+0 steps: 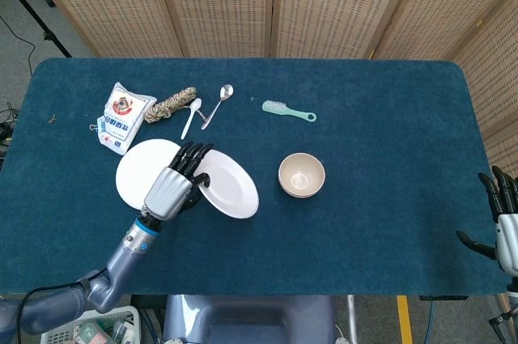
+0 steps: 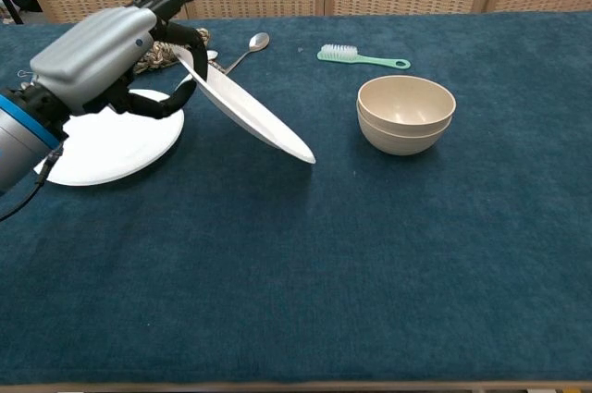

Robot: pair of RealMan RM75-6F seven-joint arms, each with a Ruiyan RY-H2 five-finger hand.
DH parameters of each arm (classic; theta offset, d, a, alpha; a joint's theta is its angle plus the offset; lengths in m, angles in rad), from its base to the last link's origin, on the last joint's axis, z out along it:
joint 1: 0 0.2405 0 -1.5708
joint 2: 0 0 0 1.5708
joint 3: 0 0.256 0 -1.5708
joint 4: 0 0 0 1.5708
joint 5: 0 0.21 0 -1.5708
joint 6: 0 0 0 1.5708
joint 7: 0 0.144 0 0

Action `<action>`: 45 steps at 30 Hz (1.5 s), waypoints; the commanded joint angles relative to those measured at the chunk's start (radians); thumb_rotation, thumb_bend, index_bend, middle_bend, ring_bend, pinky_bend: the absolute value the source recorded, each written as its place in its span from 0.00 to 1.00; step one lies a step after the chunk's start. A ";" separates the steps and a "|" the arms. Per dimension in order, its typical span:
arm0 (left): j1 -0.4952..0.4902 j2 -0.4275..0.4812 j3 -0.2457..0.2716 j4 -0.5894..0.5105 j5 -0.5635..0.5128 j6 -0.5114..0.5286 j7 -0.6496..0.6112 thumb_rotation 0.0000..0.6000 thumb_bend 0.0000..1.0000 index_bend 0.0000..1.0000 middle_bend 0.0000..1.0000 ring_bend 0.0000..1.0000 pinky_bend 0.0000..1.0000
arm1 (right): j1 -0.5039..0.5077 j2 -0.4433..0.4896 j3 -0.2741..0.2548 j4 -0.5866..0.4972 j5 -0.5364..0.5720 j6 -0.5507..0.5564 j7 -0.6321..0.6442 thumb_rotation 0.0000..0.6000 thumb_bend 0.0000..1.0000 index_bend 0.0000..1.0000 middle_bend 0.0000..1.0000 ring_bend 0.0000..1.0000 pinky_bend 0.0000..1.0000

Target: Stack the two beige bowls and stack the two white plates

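My left hand [image 1: 172, 186] [image 2: 104, 55] grips a white plate [image 1: 231, 187] [image 2: 248, 108] by its left rim and holds it tilted in the air, its right edge lower. The second white plate [image 1: 142, 174] [image 2: 106, 145] lies flat on the table just left of it, partly under my hand. Two beige bowls [image 1: 301, 175] [image 2: 405, 114] sit nested one inside the other to the right of the plates. My right hand [image 1: 503, 218] hangs off the table's right edge with fingers spread, holding nothing.
Along the back lie a white bag [image 1: 123, 116] [image 2: 76, 67], a coil of rope [image 1: 171, 104] [image 2: 165, 48], two spoons [image 1: 206, 108] [image 2: 242, 52] and a green brush [image 1: 287, 110] [image 2: 362, 58]. The blue cloth [image 1: 388, 142] covers the table.
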 commanded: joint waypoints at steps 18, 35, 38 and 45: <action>0.031 0.147 -0.098 0.043 -0.092 0.081 -0.097 1.00 0.49 0.94 0.00 0.00 0.00 | 0.002 -0.003 -0.004 -0.007 -0.007 -0.008 -0.012 1.00 0.00 0.00 0.00 0.00 0.00; 0.071 0.067 -0.042 0.325 -0.142 0.035 -0.264 1.00 0.46 0.94 0.00 0.00 0.00 | 0.011 -0.012 -0.016 -0.012 -0.019 -0.032 -0.027 1.00 0.00 0.00 0.00 0.00 0.00; 0.076 0.051 -0.028 0.352 -0.139 0.028 -0.274 1.00 0.45 0.94 0.00 0.00 0.00 | 0.013 -0.013 -0.019 -0.012 -0.021 -0.037 -0.032 1.00 0.00 0.00 0.00 0.00 0.00; 0.092 0.068 0.018 0.360 -0.118 0.005 -0.288 1.00 0.39 0.79 0.00 0.00 0.00 | 0.014 -0.015 -0.020 -0.010 -0.021 -0.038 -0.032 1.00 0.00 0.00 0.00 0.00 0.00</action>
